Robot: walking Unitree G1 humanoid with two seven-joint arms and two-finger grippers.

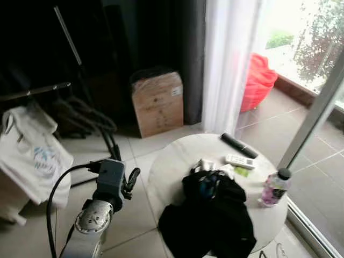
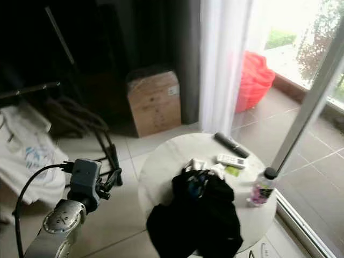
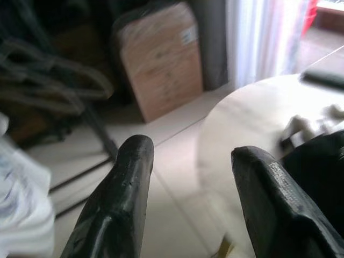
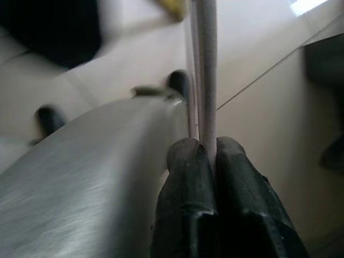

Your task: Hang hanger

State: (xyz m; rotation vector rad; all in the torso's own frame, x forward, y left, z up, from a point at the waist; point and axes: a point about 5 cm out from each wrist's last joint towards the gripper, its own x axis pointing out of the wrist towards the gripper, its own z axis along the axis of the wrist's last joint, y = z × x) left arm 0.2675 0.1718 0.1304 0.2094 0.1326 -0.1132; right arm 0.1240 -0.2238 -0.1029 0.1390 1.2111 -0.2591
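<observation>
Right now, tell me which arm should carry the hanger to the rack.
Right, probably. The right gripper is shut on a thin pale rod, likely the hanger. The left gripper is open and holds nothing, raised between the clothes rack and the round table.

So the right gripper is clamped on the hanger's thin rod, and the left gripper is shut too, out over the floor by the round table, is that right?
Not quite. The left gripper is open: the left wrist view shows a wide gap between its fingers, above the floor beside the round table. The rest holds: the right gripper is clamped on the hanger's thin rod.
</observation>
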